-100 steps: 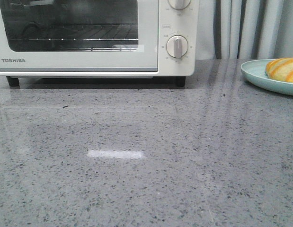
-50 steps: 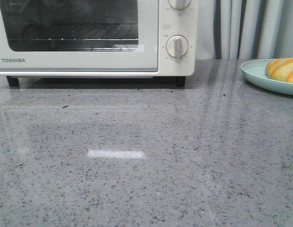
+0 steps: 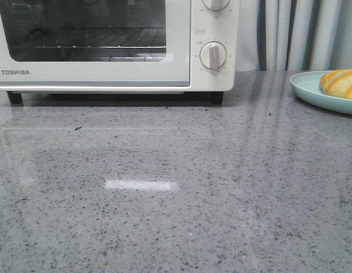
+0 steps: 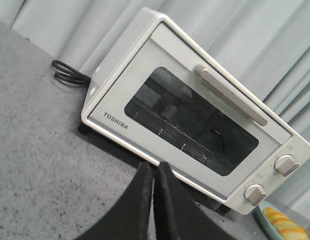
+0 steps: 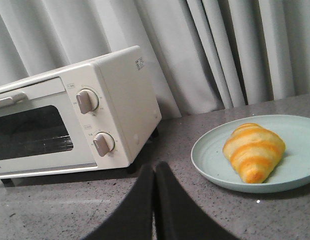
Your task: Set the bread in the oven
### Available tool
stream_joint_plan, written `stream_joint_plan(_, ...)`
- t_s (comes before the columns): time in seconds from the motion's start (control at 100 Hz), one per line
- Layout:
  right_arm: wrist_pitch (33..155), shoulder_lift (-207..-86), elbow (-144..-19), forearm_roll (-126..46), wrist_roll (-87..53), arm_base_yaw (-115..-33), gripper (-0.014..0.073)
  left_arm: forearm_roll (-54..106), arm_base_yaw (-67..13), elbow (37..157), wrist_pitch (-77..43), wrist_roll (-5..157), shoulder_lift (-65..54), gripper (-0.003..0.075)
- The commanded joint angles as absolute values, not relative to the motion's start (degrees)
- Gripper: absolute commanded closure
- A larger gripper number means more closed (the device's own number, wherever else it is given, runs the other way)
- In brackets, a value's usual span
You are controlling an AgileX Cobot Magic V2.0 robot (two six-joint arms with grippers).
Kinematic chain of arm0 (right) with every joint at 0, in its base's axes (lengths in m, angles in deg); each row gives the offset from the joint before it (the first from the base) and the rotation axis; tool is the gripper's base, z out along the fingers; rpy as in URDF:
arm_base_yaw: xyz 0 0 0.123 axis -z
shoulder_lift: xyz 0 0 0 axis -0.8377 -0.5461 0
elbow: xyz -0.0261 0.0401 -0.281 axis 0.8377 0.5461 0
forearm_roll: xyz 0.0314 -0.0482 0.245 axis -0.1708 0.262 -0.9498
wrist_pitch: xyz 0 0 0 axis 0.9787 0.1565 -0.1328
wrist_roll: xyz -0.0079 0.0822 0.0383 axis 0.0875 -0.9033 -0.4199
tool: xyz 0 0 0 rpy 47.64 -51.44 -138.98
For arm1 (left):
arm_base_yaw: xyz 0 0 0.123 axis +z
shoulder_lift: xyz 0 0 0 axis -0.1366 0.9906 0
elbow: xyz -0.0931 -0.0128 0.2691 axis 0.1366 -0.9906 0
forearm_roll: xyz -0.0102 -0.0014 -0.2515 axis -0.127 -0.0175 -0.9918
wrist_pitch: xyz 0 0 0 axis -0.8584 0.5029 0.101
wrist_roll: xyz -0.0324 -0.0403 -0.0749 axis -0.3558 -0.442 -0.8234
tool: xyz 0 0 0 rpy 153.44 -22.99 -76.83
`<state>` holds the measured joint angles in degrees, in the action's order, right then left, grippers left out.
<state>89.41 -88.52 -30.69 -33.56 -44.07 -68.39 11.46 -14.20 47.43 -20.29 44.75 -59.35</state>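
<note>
oven [image 3: 107, 45]: had a smooth, cream-white painted shell with a soft shine
oven door window [image 4: 192, 120]: was dark, shiny glass that showed reflections
rack [image 3: 96, 48]: was thin metal wire
dials [image 5: 87, 100]: looked like smooth, silvery plastic
table [image 3: 176, 193]: was gray speckled stone, polished and shiny like a mirror
plate [image 5: 215, 165]: was pale green and smooth, a bit dull
bread [image 5: 253, 151]: had a glossy orange and cream crust
curtain [image 5: 220, 45]: was soft gray cloth with folds
cord [image 4: 69, 75]: was black and rubbery
fingers [image 5: 167, 210]: were black, matt and smooth
</note>
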Motion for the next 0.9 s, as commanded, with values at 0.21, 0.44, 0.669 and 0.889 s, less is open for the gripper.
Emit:
stream_joint_plan(0.21, 87.8, -97.7, -38.8, -29.2, -43.8, -68.1, 0.0654, 15.1, -14.7, 67.6, -18.6, 62.2, -38.4, 0.0741)
stream_joint_plan(0.44, 88.4, -101.0, -39.2, -29.2, -43.8, -68.1, 0.0654, 15.0, -19.4, 83.7, -18.2, 68.5, -19.1, 0.0741)
stream_joint_plan(0.669, 88.4, -101.3, -39.2, -28.4, -43.8, -68.1, 0.0654, 14.9, -25.4, 96.7, -19.1, 68.5, -2.8, 0.0741)
stream_joint_plan(0.889, 88.8, -101.3, -39.2, -27.7, -43.8, -68.1, 0.0654, 14.6, -26.8, 103.5, -20.0, 68.6, 7.6, 0.0741)
